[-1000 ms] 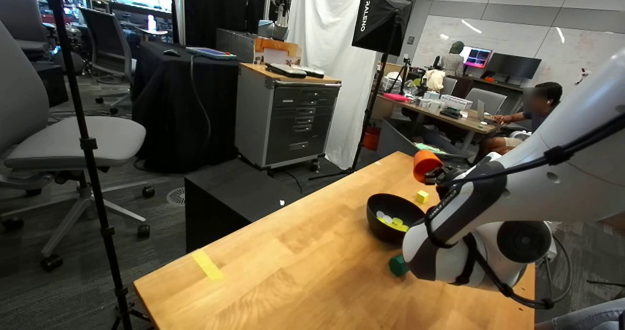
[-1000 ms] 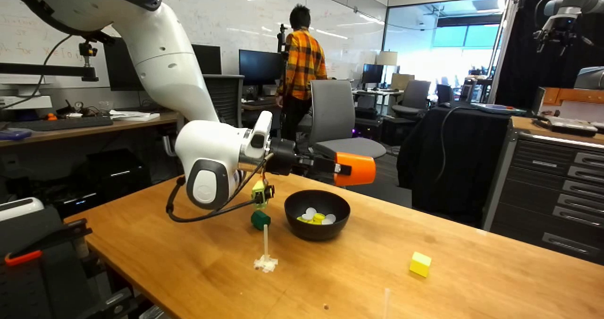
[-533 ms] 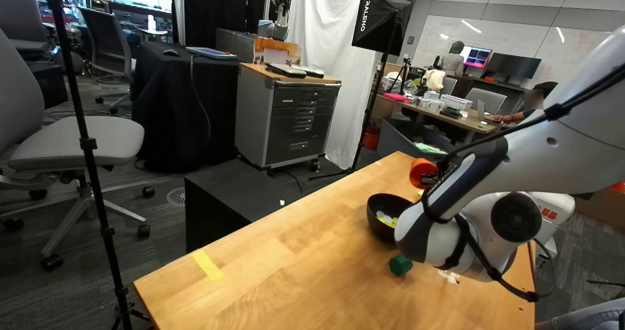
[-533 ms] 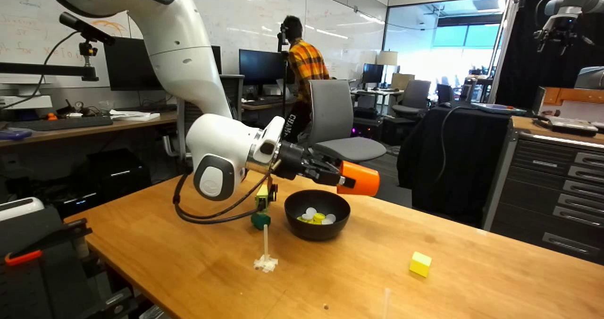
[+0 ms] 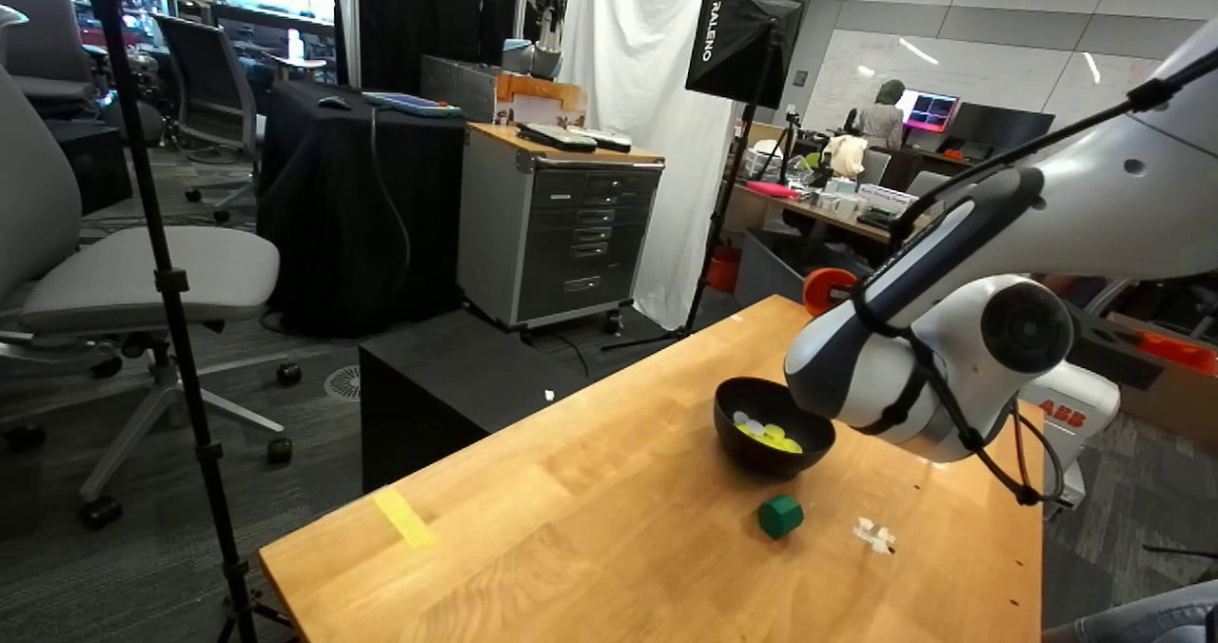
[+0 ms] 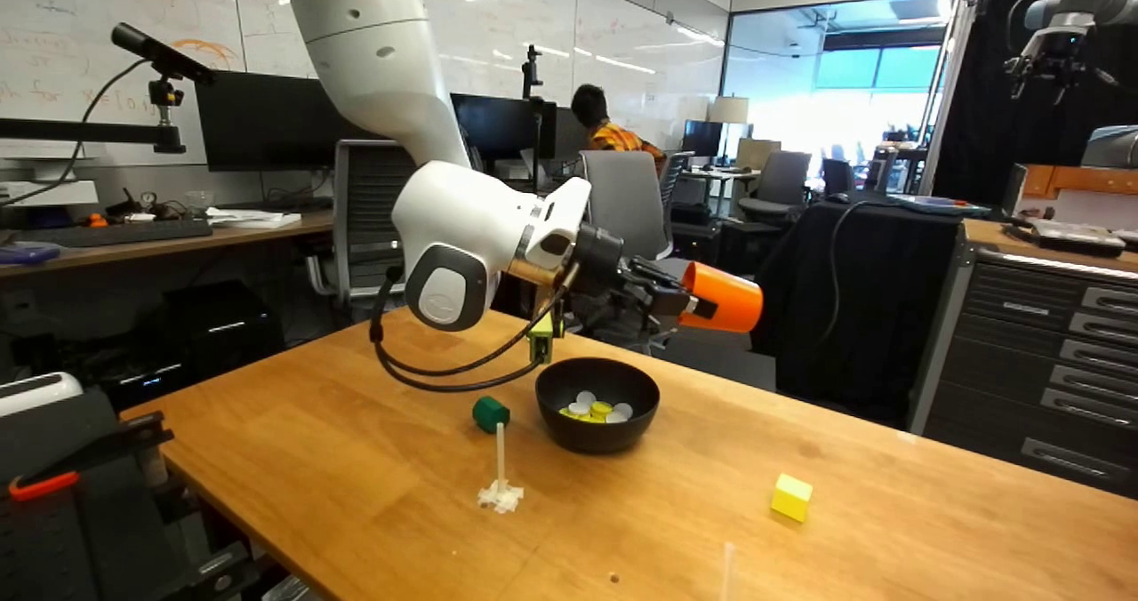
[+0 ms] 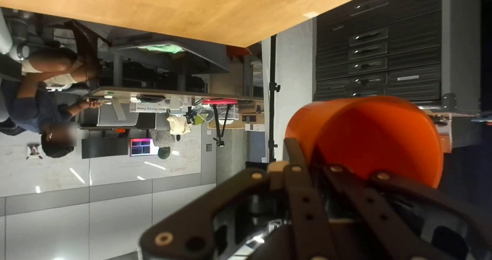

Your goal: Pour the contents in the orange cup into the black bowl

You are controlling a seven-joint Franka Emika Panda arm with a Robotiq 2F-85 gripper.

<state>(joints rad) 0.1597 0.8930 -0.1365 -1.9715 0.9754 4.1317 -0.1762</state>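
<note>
- Pinched by the claw (image 6: 696,305), the orange cup (image 6: 736,300) now hangs higher, farther from the black bowl (image 6: 597,436), above the far edge of the bench (image 6: 676,512) in an exterior view.
- White and yellow discs (image 6: 601,410) lie in the bowl; pouring seems done.
- Smooth tapered cup, rounded bowl, grained wood.
</note>
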